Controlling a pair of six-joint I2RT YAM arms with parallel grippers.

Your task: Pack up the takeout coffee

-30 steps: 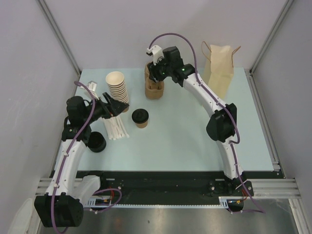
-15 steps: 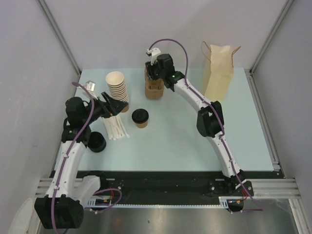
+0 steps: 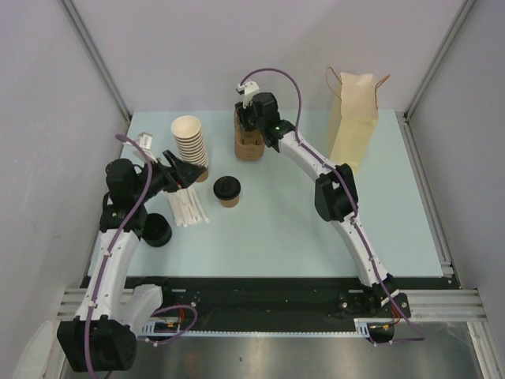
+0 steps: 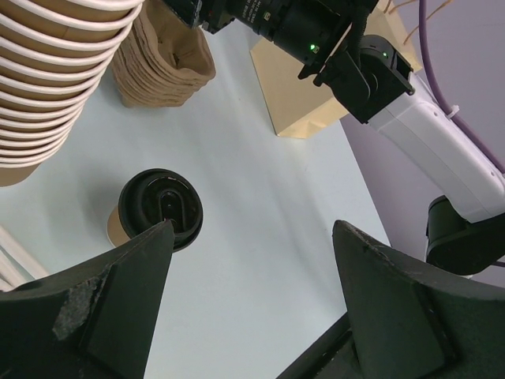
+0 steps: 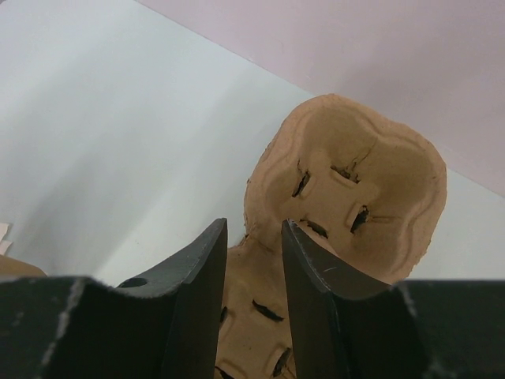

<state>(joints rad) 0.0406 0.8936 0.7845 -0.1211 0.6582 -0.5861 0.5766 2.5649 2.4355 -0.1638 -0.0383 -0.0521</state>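
The takeout coffee [image 3: 226, 190], a brown ribbed cup with a black lid, stands on the table left of centre; it also shows in the left wrist view [image 4: 158, 210]. My left gripper [image 3: 186, 170] is open and empty, just left of the cup, and the cup sits by the left fingertip [image 4: 154, 241] in its own view [image 4: 252, 237]. My right gripper [image 3: 246, 117] hangs over the stack of brown pulp cup carriers [image 3: 249, 144]. In the right wrist view its jaws [image 5: 252, 229] stand narrowly apart above the top carrier [image 5: 355, 181], straddling its middle neck.
A tall stack of lidless cups [image 3: 191, 140] stands behind the left gripper. White stirrers [image 3: 188, 207] and a pile of black lids [image 3: 156, 229] lie at the left. A paper bag [image 3: 353, 110] stands at the back right.
My right gripper has moved left and down over the carrier stack, with the arm's elbow folding inward. The left arm has barely moved.
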